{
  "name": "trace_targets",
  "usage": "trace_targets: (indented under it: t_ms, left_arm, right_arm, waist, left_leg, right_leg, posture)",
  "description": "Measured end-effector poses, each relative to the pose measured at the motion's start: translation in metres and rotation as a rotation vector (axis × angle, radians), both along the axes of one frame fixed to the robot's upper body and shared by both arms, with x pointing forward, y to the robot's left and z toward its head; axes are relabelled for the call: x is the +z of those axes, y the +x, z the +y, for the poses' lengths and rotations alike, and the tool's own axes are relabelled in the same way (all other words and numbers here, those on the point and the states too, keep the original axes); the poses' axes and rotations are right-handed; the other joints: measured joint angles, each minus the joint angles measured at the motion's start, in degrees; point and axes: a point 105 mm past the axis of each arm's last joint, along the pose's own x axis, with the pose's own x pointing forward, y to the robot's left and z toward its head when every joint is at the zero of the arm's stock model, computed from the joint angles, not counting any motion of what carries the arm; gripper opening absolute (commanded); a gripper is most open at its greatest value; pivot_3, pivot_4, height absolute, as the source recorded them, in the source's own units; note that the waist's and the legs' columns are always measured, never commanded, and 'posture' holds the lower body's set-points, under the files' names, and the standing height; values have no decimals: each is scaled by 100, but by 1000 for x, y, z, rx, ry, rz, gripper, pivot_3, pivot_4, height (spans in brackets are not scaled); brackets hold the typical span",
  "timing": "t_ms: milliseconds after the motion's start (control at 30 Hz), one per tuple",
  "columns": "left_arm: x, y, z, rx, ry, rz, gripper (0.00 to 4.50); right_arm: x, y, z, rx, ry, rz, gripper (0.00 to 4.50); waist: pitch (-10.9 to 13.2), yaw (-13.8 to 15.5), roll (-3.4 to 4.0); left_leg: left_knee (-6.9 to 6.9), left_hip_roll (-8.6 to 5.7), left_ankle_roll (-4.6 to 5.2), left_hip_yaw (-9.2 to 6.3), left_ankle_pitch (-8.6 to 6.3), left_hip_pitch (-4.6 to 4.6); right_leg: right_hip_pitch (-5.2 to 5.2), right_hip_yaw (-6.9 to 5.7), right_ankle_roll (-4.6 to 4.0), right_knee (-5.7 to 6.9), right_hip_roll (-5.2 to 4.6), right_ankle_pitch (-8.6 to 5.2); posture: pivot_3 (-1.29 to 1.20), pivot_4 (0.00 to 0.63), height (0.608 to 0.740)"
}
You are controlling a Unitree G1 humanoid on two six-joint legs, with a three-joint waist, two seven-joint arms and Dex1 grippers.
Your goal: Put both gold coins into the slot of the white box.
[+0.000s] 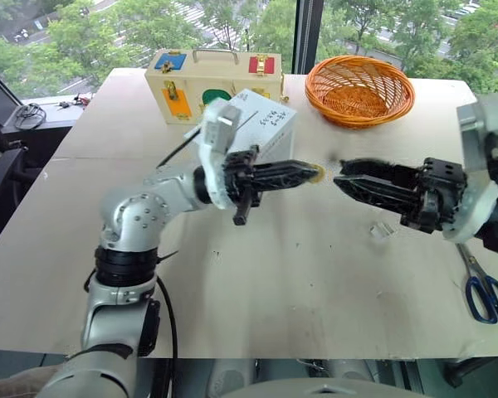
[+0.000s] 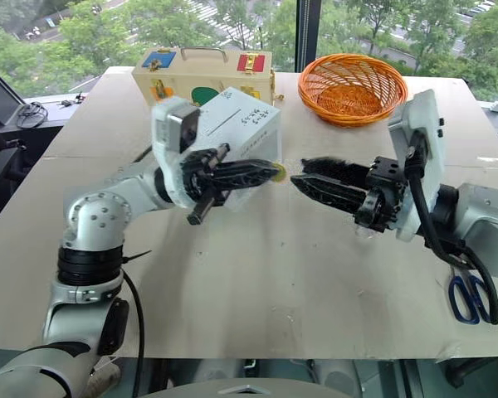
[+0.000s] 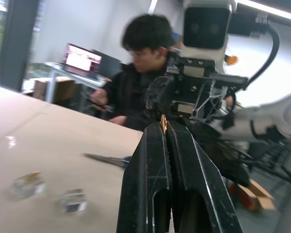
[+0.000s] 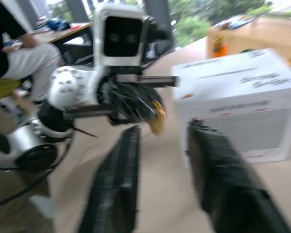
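Above table, one gold coin [image 1: 318, 173] in left pincer [image 1: 307, 172]

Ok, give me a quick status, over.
Left gripper shut on a gold coin. Right gripper open, facing it, empty. White box just behind, slot unobstructed.

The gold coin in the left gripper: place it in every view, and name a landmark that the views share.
Left eye view: gold coin at the left gripper's tip, mid-picture, in front of the white box.
Right eye view: coin at that tip, beside the box.
Left wrist view: thin gold edge between the shut fingertips.
Right wrist view: coin above the right gripper's open fingers.
Shared landmark: the white box, except in the left wrist view.
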Motion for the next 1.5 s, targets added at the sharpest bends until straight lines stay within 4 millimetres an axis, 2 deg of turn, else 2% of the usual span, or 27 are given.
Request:
trace_targets:
  t_ms: [100,233,400,433,533,667,1000,1200,1500]
  left_arm:
    - [12,9,15,81,15,-8,0]
    - [35,31,35,279,37,-64,0]
    - [66,78,63,678,203,-107,0]
    - [70,83,68,712,222,-100,0]
    - [64,97,70,732,334,-13,0]
    - [44,114,74,744,395,124,0]
    - [19,127,64,721,543,207,0]
    - [20,127,64,739,577,216,0]
    - [20,122,58,820,687,106,0]
  right_arm:
    - [-1,2,-5,-26,-69,-64,4307]
    - [-4,4,-6,-35,-152,-158,4307]
    - [-3,6,-8,-67,-234,-286,4307]
    - [-2,7,-9,-78,-238,-298,4307]
    - [-1,10,-10,-102,-234,-329,4307]
    - [-7,12,-11,-130,-234,-334,4307]
    - [-18,3,-5,-137,-225,-341,4307]
    - [-22,1,-5,-157,-222,-336,4307]
    - [-21,2,-6,-170,-222,-339,4307]
  waist:
    - [1,0,0]
    - [2,14,-1]
    - [15,10,-24]
    - [15,7,-24]
    - [17,11,-27]
    - [28,5,-38]
    - [34,7,-45]
    - [34,6,-45]
    - [34,-3,-45]
  left_leg:
    - [0,-1,0,-1,0,0]
    - [0,-4,0,-1,0,0]
    - [0,-6,-1,1,0,-1]
    - [-1,-6,-1,3,0,-1]
    - [-3,-8,-1,3,0,0]
    - [-3,-5,-1,0,0,-6]
    - [8,-7,-2,-4,1,-64]
    - [10,-7,-2,-5,1,-64]
    - [16,-6,-2,-5,2,-54]
  right_leg:
    - [0,-1,1,0,0,0]
    - [0,-2,2,0,0,-1]
    - [0,-2,3,-2,0,0]
    - [0,-1,3,-3,-1,0]
    - [-1,-2,4,-5,-1,-1]
    - [-5,-6,4,-4,-1,0]
    - [-56,-10,27,5,0,14]
    - [-57,-10,27,7,-1,14]
    - [-57,-7,27,29,-1,13]
  posture:
    - [0,150,740]
    - [0,150,740]
    - [0,150,740]
    - [0,150,740]
    - [0,150,740]
    - [0,150,740]
    - [0,150,740]
    - [0,150,740]
    - [0,150,740]
